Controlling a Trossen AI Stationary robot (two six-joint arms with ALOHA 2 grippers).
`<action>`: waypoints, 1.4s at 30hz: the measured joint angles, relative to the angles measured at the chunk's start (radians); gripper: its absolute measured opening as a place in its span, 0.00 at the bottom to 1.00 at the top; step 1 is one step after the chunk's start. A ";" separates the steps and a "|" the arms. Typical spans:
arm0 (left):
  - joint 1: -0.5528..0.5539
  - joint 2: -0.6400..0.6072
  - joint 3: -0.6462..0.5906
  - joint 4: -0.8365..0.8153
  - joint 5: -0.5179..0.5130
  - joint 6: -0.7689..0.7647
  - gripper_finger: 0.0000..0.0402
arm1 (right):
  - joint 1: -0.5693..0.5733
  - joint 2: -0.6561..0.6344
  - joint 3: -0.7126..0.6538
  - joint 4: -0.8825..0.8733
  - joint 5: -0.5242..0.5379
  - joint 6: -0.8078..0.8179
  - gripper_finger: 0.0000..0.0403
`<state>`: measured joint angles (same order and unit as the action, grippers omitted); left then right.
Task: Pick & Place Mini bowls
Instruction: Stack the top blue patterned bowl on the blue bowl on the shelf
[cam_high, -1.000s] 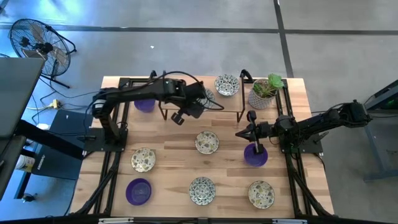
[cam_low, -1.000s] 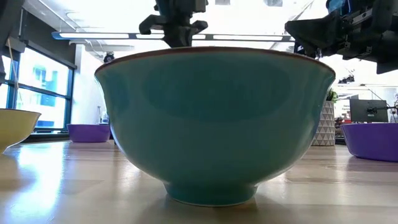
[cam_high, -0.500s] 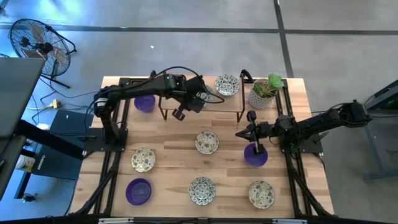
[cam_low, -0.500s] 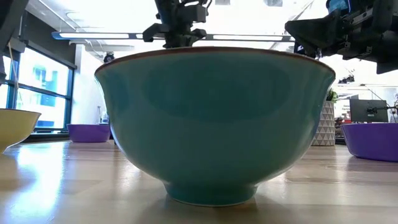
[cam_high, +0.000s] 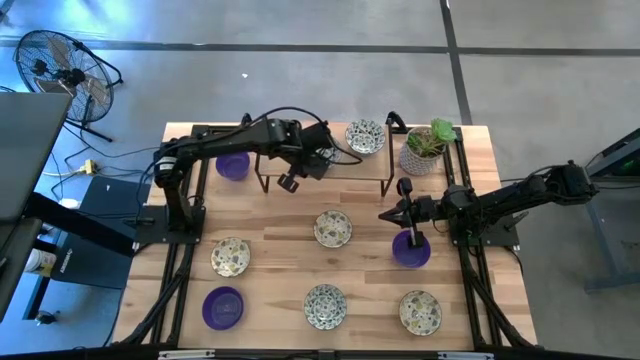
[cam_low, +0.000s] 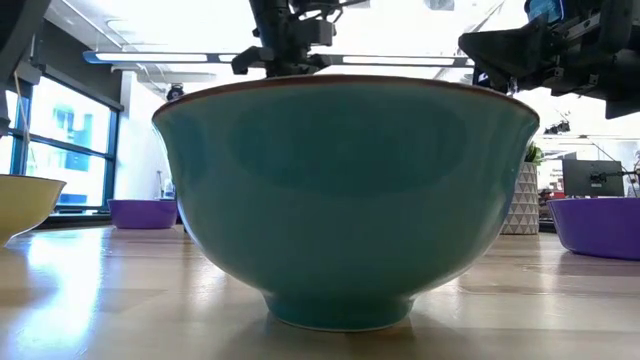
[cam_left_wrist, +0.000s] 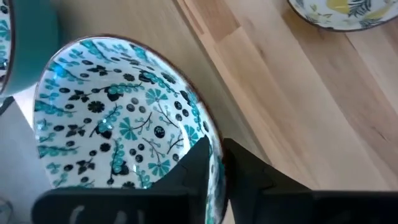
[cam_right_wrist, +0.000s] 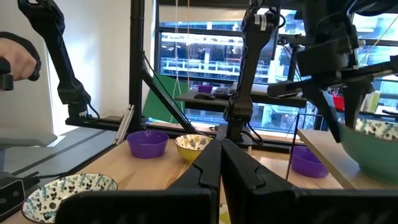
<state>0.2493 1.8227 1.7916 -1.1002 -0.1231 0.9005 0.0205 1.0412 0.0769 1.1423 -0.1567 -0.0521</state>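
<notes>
The left hand (cam_left_wrist: 214, 165) is starting to open its fingers at the rim of a teal floral mini bowl (cam_left_wrist: 118, 118), which rests on the raised wooden shelf of the dark metal rack at the far side of the table (cam_high: 370, 205). To place it well, it should be releasing only once the base is resting flat. The right hand (cam_high: 404, 214) is waiting with fingers pressed together over a purple mini bowl (cam_high: 411, 250) near the table's right edge.

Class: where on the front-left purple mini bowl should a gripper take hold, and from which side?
Take the purple mini bowl by its rim, from straight above, one finger inside and one outside: it sits upright, open-topped, with nothing touching it.
</notes>
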 joint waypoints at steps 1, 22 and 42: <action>0.000 0.000 0.000 -0.002 -0.001 0.000 0.14 | 0.000 0.000 0.000 0.000 0.000 0.000 0.00; -0.001 -0.010 0.001 -0.050 -0.030 -0.007 0.27 | 0.000 0.000 0.000 0.000 -0.001 0.000 0.00; -0.107 -0.095 0.085 -0.067 -0.102 -0.034 0.06 | 0.000 0.000 0.000 0.000 0.019 -0.005 0.00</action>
<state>0.1420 1.7277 1.8766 -1.1667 -0.2249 0.8665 0.0208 1.0412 0.0769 1.1427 -0.1374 -0.0574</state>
